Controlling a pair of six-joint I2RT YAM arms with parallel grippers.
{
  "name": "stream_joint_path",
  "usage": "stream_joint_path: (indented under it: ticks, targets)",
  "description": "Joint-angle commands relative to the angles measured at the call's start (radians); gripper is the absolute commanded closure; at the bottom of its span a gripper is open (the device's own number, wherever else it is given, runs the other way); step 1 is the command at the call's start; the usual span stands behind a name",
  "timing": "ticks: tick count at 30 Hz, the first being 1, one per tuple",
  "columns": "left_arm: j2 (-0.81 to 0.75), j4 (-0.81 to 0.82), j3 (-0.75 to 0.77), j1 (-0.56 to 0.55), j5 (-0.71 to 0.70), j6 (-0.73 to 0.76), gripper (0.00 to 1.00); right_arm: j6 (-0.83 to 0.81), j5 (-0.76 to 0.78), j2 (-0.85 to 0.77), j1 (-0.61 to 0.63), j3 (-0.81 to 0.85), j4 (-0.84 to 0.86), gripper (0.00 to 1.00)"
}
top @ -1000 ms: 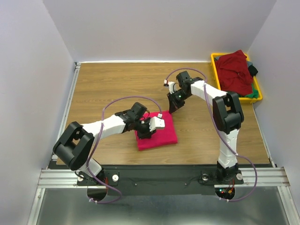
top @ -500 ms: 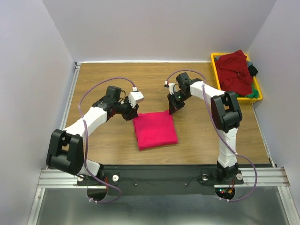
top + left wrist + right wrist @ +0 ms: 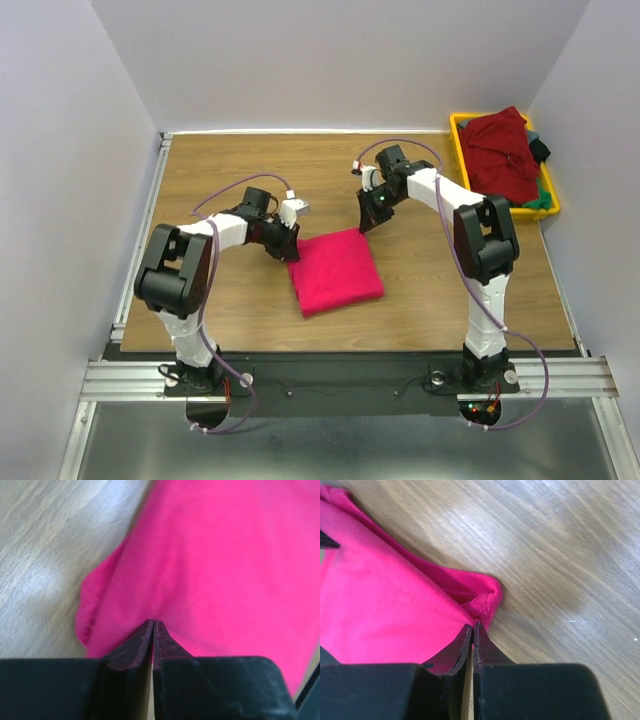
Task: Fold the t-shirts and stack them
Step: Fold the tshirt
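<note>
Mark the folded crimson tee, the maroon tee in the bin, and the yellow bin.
folded crimson cloth t-shirt (image 3: 337,270): top view, middle of the folded panel.
maroon-red cloth t-shirt (image 3: 503,150): top view, centre of its crumpled top.
yellow plastic bin (image 3: 540,213): top view, near rim.

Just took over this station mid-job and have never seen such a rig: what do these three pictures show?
Two robot arms are bolted to the near edge of a table. The wide picture looks down from above and behind them; the close-ups come from a camera on each wrist, its black jaws at the bottom. A folded crimson t-shirt lies mid-table. The left gripper and right gripper are shut, each pinching a far corner of it. Far right, a yellow bin holds more shirts, a maroon t-shirt on top.
</note>
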Motion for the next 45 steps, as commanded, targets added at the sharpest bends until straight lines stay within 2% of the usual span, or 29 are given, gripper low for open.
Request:
stream_joint_path:
  ticks: [1,4,9,11,12,14,15,18,20,21,22,25,27,28,29,36,39,42,45]
  targets:
    - [0.109,0.026,0.123,0.031,-0.063,-0.032,0.87,0.023,0.058,0.037,-0.006,0.036,0.035,0.97]
    - [0.194,0.009,0.23,0.064,-0.092,-0.018,0.87,0.037,0.101,0.056,-0.006,0.066,0.047,0.97]
    - [0.217,-0.044,0.395,0.103,-0.062,0.0,0.87,0.072,0.198,0.093,-0.023,0.177,0.067,0.95]
    - [0.18,-0.058,0.416,0.113,-0.032,0.0,0.84,0.081,0.24,0.093,-0.03,0.236,0.067,0.87]
    - [0.136,-0.063,0.421,0.12,-0.013,-0.001,0.83,0.083,0.251,0.085,-0.035,0.252,0.067,0.76]
    - [0.085,-0.052,0.412,0.131,0.014,-0.013,0.78,0.084,0.274,0.07,-0.04,0.286,0.066,0.67]
    - [0.061,-0.049,0.406,0.134,0.053,-0.022,0.77,0.084,0.283,0.044,-0.038,0.289,0.066,0.53]
    - [-0.036,-0.055,0.372,0.143,0.156,-0.068,0.74,0.11,0.261,-0.049,-0.038,0.252,0.067,0.43]
    - [-0.113,-0.022,0.285,0.142,0.237,-0.16,0.72,0.116,0.123,-0.11,-0.038,0.208,0.069,0.43]
    - [-0.137,0.05,0.242,0.139,0.311,-0.206,0.71,0.162,0.063,-0.148,-0.038,0.162,0.107,0.44]
    - [-0.186,0.099,0.138,0.134,0.348,-0.322,0.71,0.211,-0.08,-0.21,-0.038,0.06,0.136,0.45]
    - [-0.243,0.324,-0.025,0.084,0.423,-0.49,0.71,0.316,-0.273,-0.3,-0.027,-0.151,0.317,0.49]
    - [-0.266,0.447,-0.164,0.043,0.44,-0.588,0.7,0.421,-0.396,-0.351,-0.014,-0.382,0.466,0.56]
    - [-0.265,0.481,-0.185,0.032,0.44,-0.61,0.7,0.457,-0.417,-0.36,-0.011,-0.383,0.507,0.58]
    - [-0.26,0.506,-0.196,0.021,0.442,-0.628,0.68,0.528,-0.455,-0.364,-0.006,-0.456,0.603,0.6]
    - [-0.087,0.628,-0.176,-0.039,0.495,-0.742,0.66,0.721,-0.529,-0.3,0.026,-0.589,0.843,0.65]
    - [-0.006,0.759,-0.194,-0.039,0.474,-0.822,0.68,0.721,-0.534,-0.221,0.032,-0.593,0.851,0.69]
    - [0.079,0.771,-0.2,-0.028,0.457,-0.833,0.71,0.693,-0.517,-0.133,0.031,-0.601,0.845,0.71]
    - [0.154,0.703,-0.191,0.028,0.4,-0.768,0.71,0.652,-0.481,-0.081,0.01,-0.613,0.802,0.75]
